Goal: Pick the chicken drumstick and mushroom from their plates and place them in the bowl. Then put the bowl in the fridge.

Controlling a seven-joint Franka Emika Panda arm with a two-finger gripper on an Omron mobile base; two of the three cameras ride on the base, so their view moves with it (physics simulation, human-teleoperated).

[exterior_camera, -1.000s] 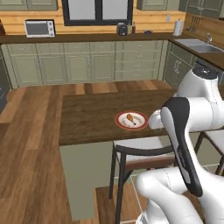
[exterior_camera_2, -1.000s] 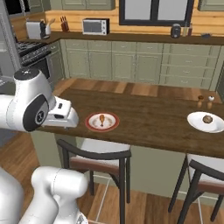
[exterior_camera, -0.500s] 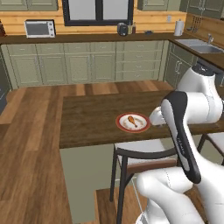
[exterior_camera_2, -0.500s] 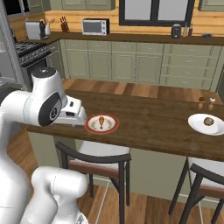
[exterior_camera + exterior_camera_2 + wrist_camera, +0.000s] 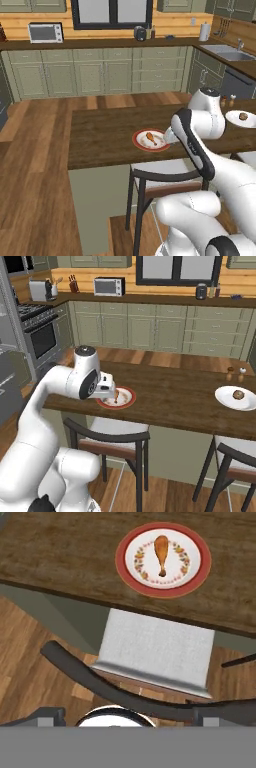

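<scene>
The chicken drumstick (image 5: 161,552) lies on the red-rimmed plate (image 5: 199,571) near the front edge of the wooden counter; both also show as drumstick (image 5: 149,137) and plate (image 5: 129,401). My gripper (image 5: 112,390) hovers at the plate's near side, over the counter edge and stool. It is open, with its fingertips (image 5: 48,716) wide apart and nothing between them. The mushroom (image 5: 238,394) sits on the plain white plate (image 5: 224,398) far along the counter, seen again as mushroom (image 5: 243,116). The bowl is out of view.
A dark-framed stool (image 5: 155,647) with a pale seat stands under the counter right below the hand, and a second stool (image 5: 235,466) under the white plate. Salt and pepper shakers (image 5: 235,374) stand behind that plate. A stove (image 5: 40,331) stands along the left wall and cabinets line the back wall.
The arm has swung forward and down, bringing the hand from beside the counter to the near edge of the red-rimmed plate. The jaws stayed open. The plates and food have not moved.
</scene>
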